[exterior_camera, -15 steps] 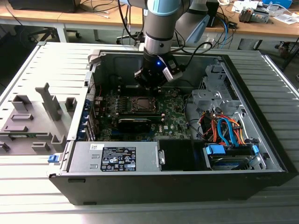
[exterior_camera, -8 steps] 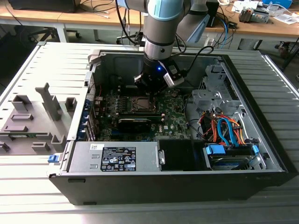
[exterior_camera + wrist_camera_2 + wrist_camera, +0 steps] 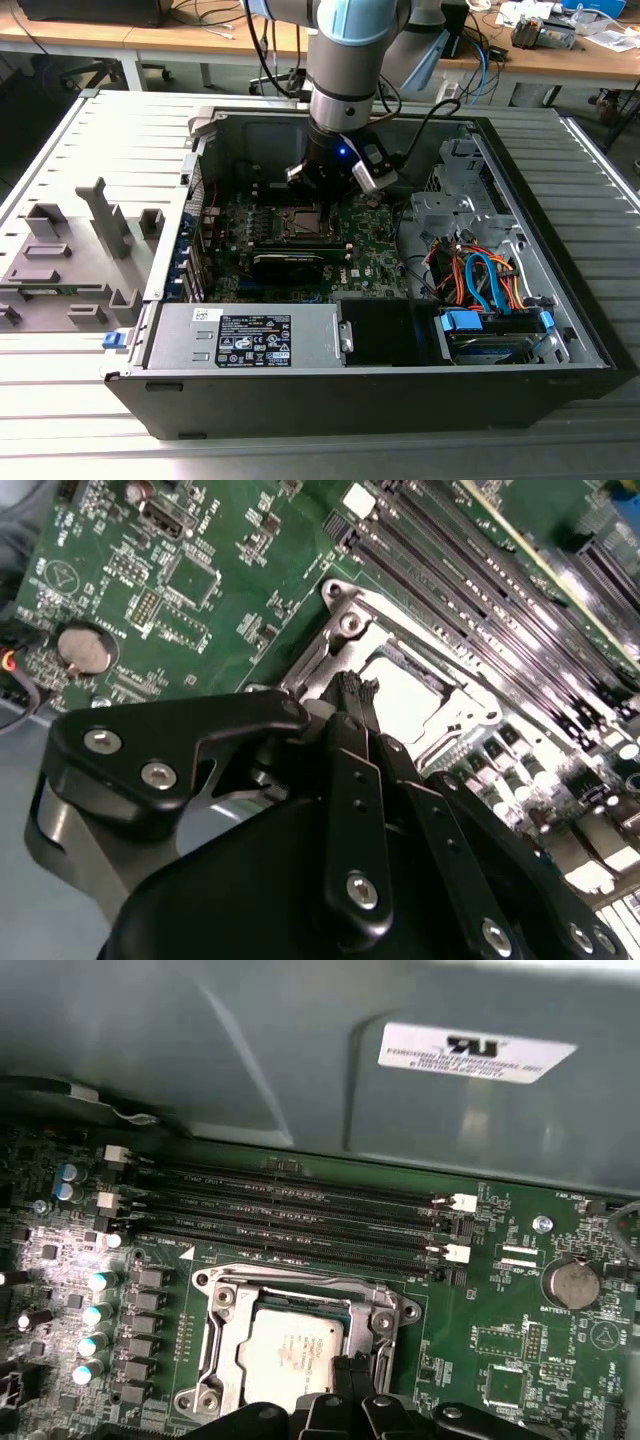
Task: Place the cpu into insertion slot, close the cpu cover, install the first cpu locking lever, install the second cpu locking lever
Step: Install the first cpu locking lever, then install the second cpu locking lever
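The cpu (image 3: 296, 1352) is a pale square chip lying flat in the insertion slot (image 3: 300, 218) on the green motherboard. Around its edges lies the silvery cpu cover (image 3: 300, 1295), flat and framing the chip; both also show in the second wrist view, the cpu (image 3: 412, 696) and the cover (image 3: 345, 620). My gripper (image 3: 355, 1368) is shut, its black fingertips (image 3: 350, 690) pressed together at the cover's edge beside the chip. In the exterior view the gripper (image 3: 318, 192) hangs straight over the socket. Whether the fingertips touch the cover I cannot tell.
Long black memory slots (image 3: 300, 1215) run along the socket's far side. A black graphics card (image 3: 288, 262) lies near the socket. The case wall (image 3: 300, 1060) stands close behind. Orange and blue cables (image 3: 480, 280) fill the case on the exterior view's right.
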